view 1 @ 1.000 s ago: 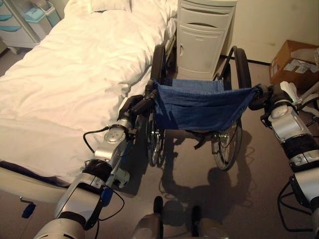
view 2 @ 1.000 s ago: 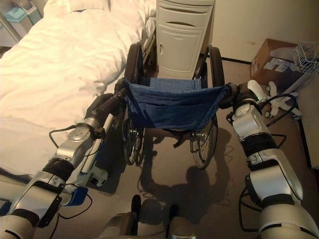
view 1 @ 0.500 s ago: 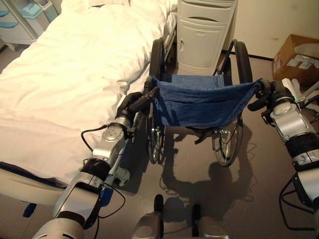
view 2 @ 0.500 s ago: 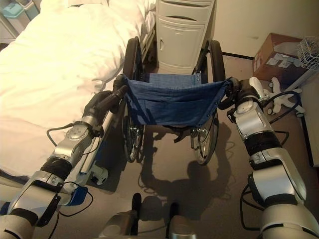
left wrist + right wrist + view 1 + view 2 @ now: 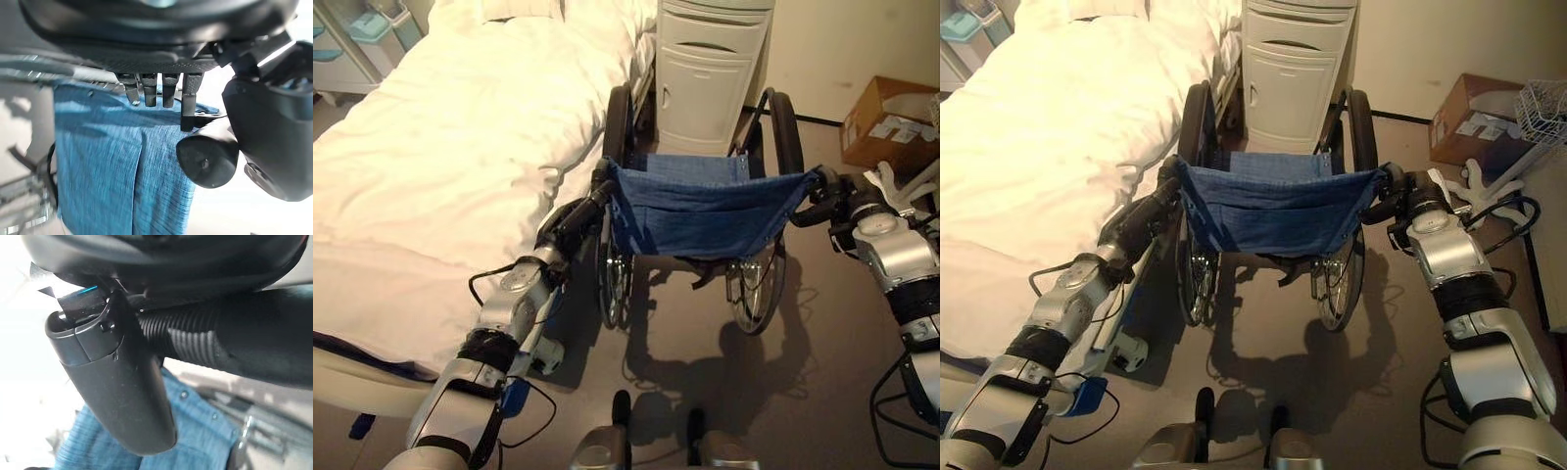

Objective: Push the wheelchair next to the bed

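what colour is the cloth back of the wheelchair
Blue, a denim-like weave; the backrest shows best in the left eye view.

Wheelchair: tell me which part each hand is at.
Both are open at the wheelchair's push handles, no longer holding them: left hand at the left handle, right hand at the right.

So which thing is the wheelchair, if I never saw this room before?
Find the big white bed on the left. Right beside its edge, in front of a tall pale cabinet, stands the wheelchair, with the left hand and right hand open at its push handles. Nothing else there has a blue cloth back and big black wheels.
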{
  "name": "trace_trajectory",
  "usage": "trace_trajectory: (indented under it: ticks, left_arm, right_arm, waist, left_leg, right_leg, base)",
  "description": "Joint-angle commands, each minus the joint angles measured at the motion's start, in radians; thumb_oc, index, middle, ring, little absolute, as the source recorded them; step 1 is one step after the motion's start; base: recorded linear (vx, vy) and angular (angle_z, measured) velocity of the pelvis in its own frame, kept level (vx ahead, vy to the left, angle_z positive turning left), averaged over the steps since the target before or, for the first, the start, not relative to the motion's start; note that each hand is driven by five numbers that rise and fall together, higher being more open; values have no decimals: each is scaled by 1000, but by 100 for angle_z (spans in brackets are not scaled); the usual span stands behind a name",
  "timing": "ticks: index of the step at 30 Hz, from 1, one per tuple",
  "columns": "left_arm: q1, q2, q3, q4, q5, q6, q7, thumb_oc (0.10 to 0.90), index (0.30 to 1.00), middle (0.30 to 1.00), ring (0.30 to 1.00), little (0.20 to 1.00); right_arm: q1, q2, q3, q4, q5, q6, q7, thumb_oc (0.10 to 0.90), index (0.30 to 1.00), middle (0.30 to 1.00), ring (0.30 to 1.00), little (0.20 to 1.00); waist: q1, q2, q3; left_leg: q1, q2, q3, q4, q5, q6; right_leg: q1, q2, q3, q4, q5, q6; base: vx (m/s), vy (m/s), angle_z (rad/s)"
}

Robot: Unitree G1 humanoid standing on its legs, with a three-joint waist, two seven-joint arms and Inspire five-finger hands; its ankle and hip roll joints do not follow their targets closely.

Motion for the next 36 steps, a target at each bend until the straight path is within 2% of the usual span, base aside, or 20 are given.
trace_trajectory:
  ticks: [1,8,9,12,16,22,26,36]
  left_arm:
    - [-39,66,38,-32,-114,-52,-37,800,900,900,900,900]
    - [-77,94,77,43,-306,-43,-96,800,900,900,900,900]
    - [-71,98,85,52,-321,-45,-110,800,900,900,900,900]
    - [-67,104,95,68,-341,-45,-137,800,900,900,900,900]
    - [-68,128,109,89,-361,-58,-157,800,900,900,900,900]
    - [-65,160,135,111,-421,-79,-175,800,900,900,900,900]
    - [-54,172,171,113,-512,-87,-198,800,900,900,900,900]
    - [4,203,196,161,-467,-57,-237,800,900,900,900,900]
  right_arm:
    - [4,74,14,-58,162,-108,32,800,900,900,900,900]
    - [-23,55,-35,17,395,-247,30,800,900,900,900,900]
    - [-18,52,-53,19,459,-268,31,800,900,900,900,900]
    - [-12,51,-77,27,521,-282,51,800,900,900,900,900]
    - [-6,17,-93,57,515,-300,66,800,900,900,900,900]
    - [7,-38,-91,84,496,-289,97,800,900,900,900,900]
    - [35,-71,-109,114,493,-300,130,800,900,900,900,900]
    - [55,-148,-155,100,525,-332,107,800,900,900,900,900]
  waist:
    - [53,-14,-115]
    - [51,-10,-148]
    - [50,-10,-152]
    - [50,-10,-157]
    - [47,-13,-165]
    - [41,-16,-172]
    - [35,-18,-174]
    - [26,-23,-173]
  left_leg:
    - [-7,3,26,71,-85,-22]
    - [24,-1,41,47,-100,-21]
    - [27,-2,43,44,-102,-20]
    - [32,-3,45,40,-106,-20]
    - [40,-3,47,31,-109,-19]
    - [47,-4,53,23,-112,-17]
    - [55,-2,60,19,-114,-18]
    - [65,-2,66,14,-121,-16]
  right_leg:
    - [-96,-28,52,116,33,0]
    - [-67,-31,38,88,25,0]
    - [-64,-32,35,83,23,0]
    - [-59,-32,32,79,20,1]
    - [-56,-33,31,74,20,4]
    - [-52,-31,33,65,20,4]
    - [-47,-30,32,62,19,3]
    - [-42,-26,31,57,16,4]
  base:
    - [54,16,1]
    - [13,4,0]
    - [0,0,0]
    - [0,0,0]
    - [0,0,0]
    - [-2,-8,2]
    - [0,0,0]
    - [-3,-1,0]
